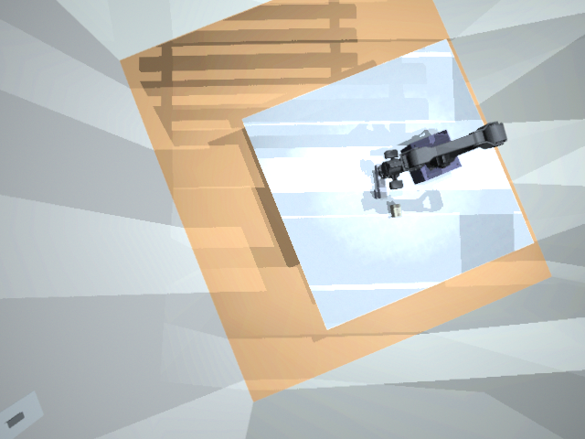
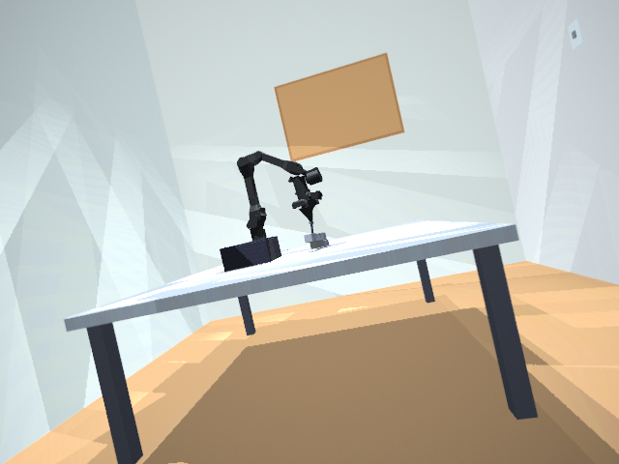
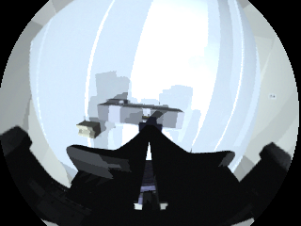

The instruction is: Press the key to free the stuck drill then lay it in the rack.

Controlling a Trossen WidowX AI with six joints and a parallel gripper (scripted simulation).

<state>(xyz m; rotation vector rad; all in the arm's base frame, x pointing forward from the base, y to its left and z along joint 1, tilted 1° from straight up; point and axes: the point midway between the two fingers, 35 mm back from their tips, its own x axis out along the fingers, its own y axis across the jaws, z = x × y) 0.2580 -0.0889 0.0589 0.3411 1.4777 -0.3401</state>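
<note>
Wrist view shows the closed gripper (image 1: 379, 193) (image 2: 311, 230) (image 3: 150, 128) at a grey block (image 2: 314, 238) (image 3: 122, 114). Exterior alone shows the table's (image 1: 377, 255) (image 2: 300, 275) (image 3: 61, 61) legs.

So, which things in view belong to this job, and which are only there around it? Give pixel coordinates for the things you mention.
For the job:
- hand (image 1: 380, 174) (image 2: 311, 230) (image 3: 150, 128), shut
- grey bar (image 1: 377, 189) (image 2: 314, 237) (image 3: 110, 114), probably the drill's holder
- beige block (image 1: 397, 210) (image 3: 87, 129), role unclear

Only around:
- orange board (image 2: 339, 107)
- wall plate (image 1: 30, 406) (image 2: 574, 42) (image 3: 273, 96)

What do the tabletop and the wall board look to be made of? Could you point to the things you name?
Tabletop (image 1: 358, 260) (image 2: 450, 234): perhaps painted wood or laminate; smooth, pale, no visible grain.
Wall board (image 2: 339, 107): possibly cork, matte; flat tan face within a thin darker border, though no texture shows to confirm it.
</note>
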